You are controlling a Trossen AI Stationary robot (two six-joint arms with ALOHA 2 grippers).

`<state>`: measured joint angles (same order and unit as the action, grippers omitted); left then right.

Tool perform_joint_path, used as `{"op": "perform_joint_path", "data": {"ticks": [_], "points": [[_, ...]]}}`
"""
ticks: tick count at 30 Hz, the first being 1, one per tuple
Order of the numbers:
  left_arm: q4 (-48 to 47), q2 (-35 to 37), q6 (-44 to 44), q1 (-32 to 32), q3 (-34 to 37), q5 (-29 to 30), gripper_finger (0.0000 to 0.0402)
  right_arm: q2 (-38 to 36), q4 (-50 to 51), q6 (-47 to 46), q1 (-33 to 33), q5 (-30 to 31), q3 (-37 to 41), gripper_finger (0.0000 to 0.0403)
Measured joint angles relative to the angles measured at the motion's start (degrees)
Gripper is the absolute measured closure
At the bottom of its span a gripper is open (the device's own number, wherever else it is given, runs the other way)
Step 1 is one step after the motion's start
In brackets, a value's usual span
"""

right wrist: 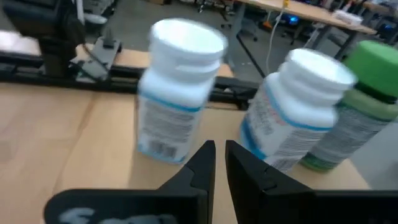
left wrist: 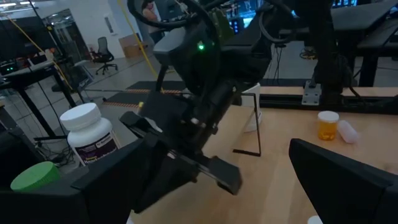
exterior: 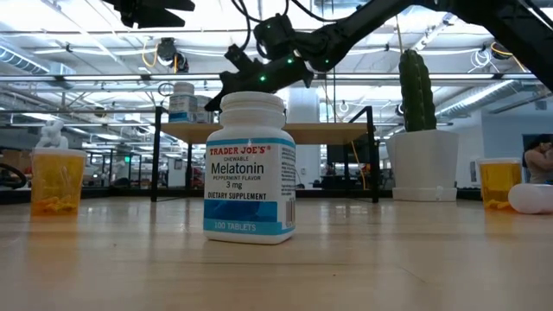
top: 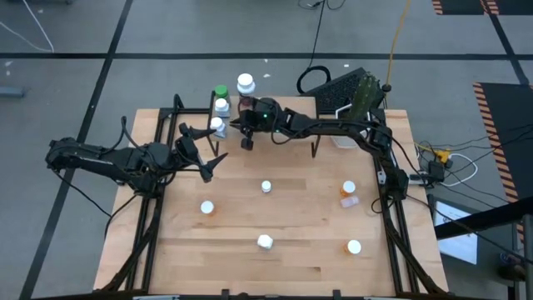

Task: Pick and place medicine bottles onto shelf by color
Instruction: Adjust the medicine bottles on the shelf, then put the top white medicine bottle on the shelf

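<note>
The shelf [exterior: 328, 131] stands at the table's far side on thin black legs. On its left end stand two blue-labelled white bottles [right wrist: 177, 93] [right wrist: 292, 109], a green-capped bottle [right wrist: 357, 106] and a white bottle with a dark purple-red label and a white cap [left wrist: 90, 134]. My right gripper [right wrist: 219, 155] hovers shut just before the two blue-labelled bottles and holds nothing. My left gripper [top: 202, 150] waits open to the left of the shelf, level, with nothing between its fingers. More bottles stand on the table: a white one [exterior: 250, 168], orange ones [top: 206, 207] [top: 348, 190] and a pale pink one lying down [top: 350, 201].
A cactus in a white pot [exterior: 423, 138] stands at the shelf's right end. Other loose bottles [top: 266, 187] [top: 354, 247] are spread over the table's middle and near part. Black frame rails [top: 158, 142] run along the table's left and right sides.
</note>
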<state>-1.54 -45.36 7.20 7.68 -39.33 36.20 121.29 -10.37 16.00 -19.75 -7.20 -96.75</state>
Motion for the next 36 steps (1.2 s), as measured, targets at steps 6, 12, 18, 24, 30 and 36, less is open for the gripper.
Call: {"op": "perform_joint_path", "data": {"ticks": [6,12,18,24,30,36], "points": [[-0.6,0.0,0.0,0.0,0.0,0.0,0.0007,-3.9,9.3,3.1,2.1,2.8,0.2,0.038],[-1.7,0.1,-0.2,0.0,0.0,0.6,0.0007,-13.6,10.1,-1.1,4.4,-4.9,13.7,0.0401],[-0.3,0.0,-0.3,0.0,0.0,0.7,0.0007,-25.2,0.6,-7.1,10.6,-3.1,31.4,0.0363],[2.2,-0.4,-0.3,0.1,0.0,-0.6,0.0007,-27.1,-7.1,-8.5,17.9,3.4,41.8,0.0252],[4.2,-0.6,-0.9,0.1,0.0,-0.9,0.0007,-23.8,-8.2,-10.6,18.0,2.5,44.2,0.0136],[6.4,-3.1,-0.9,0.0,0.0,-1.7,0.0007,-19.3,-11.9,-10.0,18.4,2.5,44.0,0.0083]]}}
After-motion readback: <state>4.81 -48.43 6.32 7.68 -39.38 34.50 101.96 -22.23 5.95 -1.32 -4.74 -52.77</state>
